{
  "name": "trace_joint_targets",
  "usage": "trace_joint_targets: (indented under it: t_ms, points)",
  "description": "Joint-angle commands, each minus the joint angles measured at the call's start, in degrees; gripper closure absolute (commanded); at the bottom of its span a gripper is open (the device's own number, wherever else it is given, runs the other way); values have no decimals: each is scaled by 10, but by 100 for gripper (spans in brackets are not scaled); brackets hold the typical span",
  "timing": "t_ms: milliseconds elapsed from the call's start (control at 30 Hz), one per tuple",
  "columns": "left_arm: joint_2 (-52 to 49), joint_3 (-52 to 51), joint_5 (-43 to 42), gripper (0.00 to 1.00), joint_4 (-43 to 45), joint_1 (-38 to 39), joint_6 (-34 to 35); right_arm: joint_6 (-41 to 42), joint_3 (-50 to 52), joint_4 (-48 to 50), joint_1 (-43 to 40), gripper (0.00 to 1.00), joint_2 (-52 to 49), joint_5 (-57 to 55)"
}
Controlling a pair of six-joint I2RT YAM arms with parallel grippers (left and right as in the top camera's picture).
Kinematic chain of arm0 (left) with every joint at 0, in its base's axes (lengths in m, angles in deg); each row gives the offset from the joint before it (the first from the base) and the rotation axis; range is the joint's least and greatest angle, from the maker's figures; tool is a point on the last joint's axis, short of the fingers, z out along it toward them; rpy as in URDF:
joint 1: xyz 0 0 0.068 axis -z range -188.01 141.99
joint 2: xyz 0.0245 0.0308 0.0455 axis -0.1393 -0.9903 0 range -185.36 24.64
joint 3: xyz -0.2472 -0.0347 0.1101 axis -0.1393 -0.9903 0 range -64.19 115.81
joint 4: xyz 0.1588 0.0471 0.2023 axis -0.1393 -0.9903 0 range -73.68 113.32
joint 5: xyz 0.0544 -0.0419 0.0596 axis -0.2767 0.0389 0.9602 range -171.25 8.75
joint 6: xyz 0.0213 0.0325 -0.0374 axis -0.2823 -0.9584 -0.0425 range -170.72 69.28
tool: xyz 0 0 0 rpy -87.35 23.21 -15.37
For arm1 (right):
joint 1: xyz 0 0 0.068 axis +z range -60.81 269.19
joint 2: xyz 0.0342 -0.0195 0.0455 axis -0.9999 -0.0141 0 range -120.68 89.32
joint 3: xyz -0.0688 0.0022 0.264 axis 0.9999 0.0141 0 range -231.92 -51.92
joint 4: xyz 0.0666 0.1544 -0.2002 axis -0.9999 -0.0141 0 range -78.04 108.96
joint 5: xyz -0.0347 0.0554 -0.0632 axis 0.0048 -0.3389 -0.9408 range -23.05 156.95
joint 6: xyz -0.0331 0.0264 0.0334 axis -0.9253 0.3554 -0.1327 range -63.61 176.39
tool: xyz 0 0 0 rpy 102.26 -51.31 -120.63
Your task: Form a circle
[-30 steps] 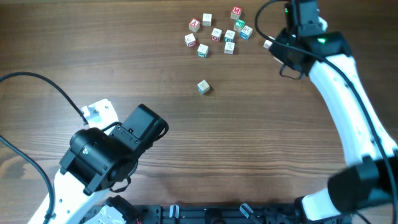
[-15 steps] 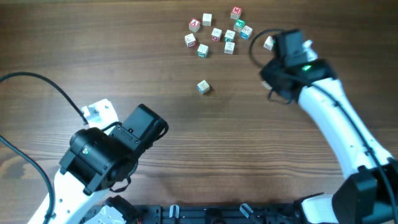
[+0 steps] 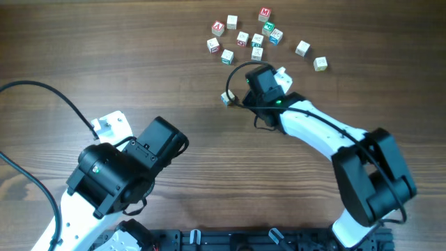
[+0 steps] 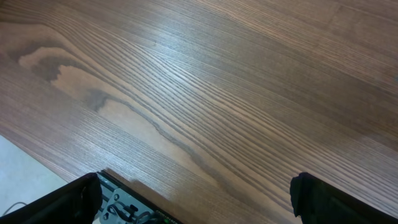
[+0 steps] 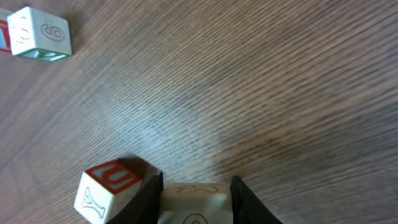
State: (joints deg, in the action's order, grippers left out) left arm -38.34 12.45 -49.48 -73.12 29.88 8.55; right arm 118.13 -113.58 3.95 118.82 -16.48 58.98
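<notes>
Placing step: right gripper pinched an alphabet cube.
Probably next: set it beside lone cube; left gripper spread, idle.

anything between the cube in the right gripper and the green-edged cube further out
Nothing visible on that line: bare table lies between the held cube and the green-edged cube. A red-lettered cube sits right beside the right gripper, off to the side.

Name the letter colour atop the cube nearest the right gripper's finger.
Red, on the cube; right wrist view shows best.
</notes>
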Motion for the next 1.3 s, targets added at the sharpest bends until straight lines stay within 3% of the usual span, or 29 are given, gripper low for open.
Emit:
trace_joint_targets:
  t_ms: [0,767,967,1067,1133,1267]
  points:
    - [3,-2,3,0,0,1,8,14,4,29,1,84,-11,-13]
    - [3,-2,3,0,0,1,8,-3,2,108,1,78,-62,-86]
    - [3,-2,3,0,0,1,8,-34,-4,107,1,60,-62,-60]
    - [3,-2,3,0,0,1,8,-36,-15,105,1,42,-61,-39]
    - [3,-2,3,0,0,1,8,-46,-24,98,1,24,-58,-35]
    - [3,-2,3,0,0,1,8,-50,-64,37,1,0,-34,-36]
